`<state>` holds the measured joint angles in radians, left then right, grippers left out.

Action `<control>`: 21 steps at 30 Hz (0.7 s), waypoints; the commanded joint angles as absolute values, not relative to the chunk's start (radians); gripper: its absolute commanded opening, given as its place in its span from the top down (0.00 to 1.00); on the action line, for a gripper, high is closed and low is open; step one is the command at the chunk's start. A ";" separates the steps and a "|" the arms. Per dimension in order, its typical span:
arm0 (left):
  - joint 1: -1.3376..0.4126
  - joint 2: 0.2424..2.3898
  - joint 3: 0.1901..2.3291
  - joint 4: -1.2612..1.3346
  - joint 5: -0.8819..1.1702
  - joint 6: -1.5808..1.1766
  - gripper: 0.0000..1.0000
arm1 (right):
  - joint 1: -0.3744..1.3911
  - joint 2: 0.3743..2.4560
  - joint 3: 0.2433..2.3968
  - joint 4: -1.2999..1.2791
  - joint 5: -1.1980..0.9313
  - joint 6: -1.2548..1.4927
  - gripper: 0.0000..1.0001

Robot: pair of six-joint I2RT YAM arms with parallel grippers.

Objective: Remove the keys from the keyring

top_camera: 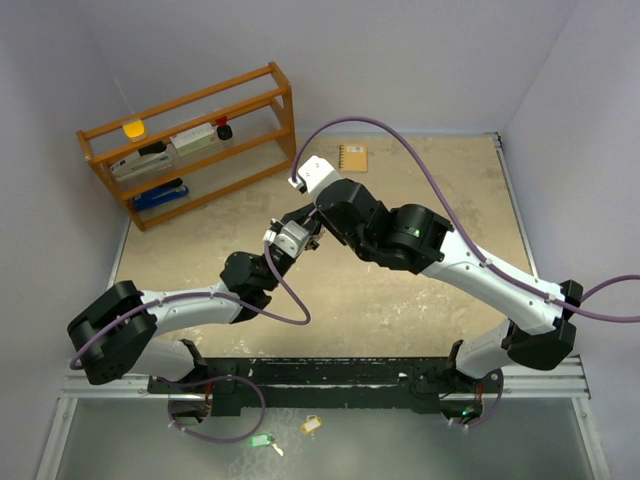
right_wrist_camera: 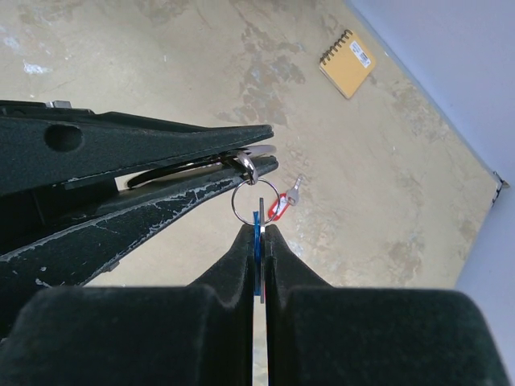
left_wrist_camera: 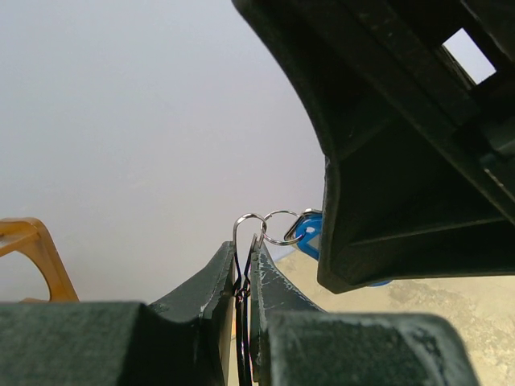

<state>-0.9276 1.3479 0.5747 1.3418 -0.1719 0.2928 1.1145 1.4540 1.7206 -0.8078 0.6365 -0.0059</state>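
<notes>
Jaws on both arms are clenched: the left gripper [left_wrist_camera: 245, 253] pinches the wire of the keyring [right_wrist_camera: 246, 166], and the right gripper [right_wrist_camera: 259, 232] clamps the blue tag [left_wrist_camera: 308, 228] edge-on between its fingers. The two grippers meet tip to tip over the middle of the table [top_camera: 380, 300], with the keyring in the air between them.

At the far left a wooden rack [top_camera: 230, 170] stands against the wall. A yellow item [top_camera: 133, 128] sits at the left end of its top tier, with a white box [top_camera: 192, 138] and a small red piece [top_camera: 221, 122] further right. Which tier those two rest on cannot be told. A blue stapler [top_camera: 160, 193] lies on the lowest shelf.

On the grey ledge below the arm bases lie a green tag [top_camera: 260, 440] and, just to its right, a yellow tag [top_camera: 311, 425]. Both are well apart from the keyring.

From the left wrist, the keyring rises out of the shut fingers as a thin loop. A second small ring links it to the blue tag, which is partly hidden behind the right gripper's black body.

From the right wrist, the small ring hangs between the two sets of fingertips. A red tag [right_wrist_camera: 278, 207] shows beyond it just right of the blue one, with a silver key [right_wrist_camera: 294, 190] at its outer end. Both lie on the table.

Further right, a tan spiral notebook [top_camera: 352, 157] lies flat near the table's far edge.
</notes>
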 commanded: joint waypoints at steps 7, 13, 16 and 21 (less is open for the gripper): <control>-0.919 1.312 0.575 1.471 -0.258 0.309 1.00 | 1.120 1.414 1.693 -0.810 0.621 0.018 1.00; -0.919 1.308 0.571 1.491 -0.260 0.310 1.00 | 1.121 1.424 1.685 -0.800 0.593 0.016 1.00; -0.919 1.304 0.568 1.501 -0.260 0.316 1.00 | 1.121 1.433 1.685 -0.802 0.572 0.014 1.00; -0.919 1.296 0.563 1.517 -0.266 0.330 1.00 | 1.120 1.449 1.693 -0.817 0.494 0.016 1.00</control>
<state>-0.9310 1.3457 0.5575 1.3911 -0.1944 0.3004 1.1145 1.4471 1.6932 -0.7586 0.5716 0.0017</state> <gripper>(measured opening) 0.068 0.024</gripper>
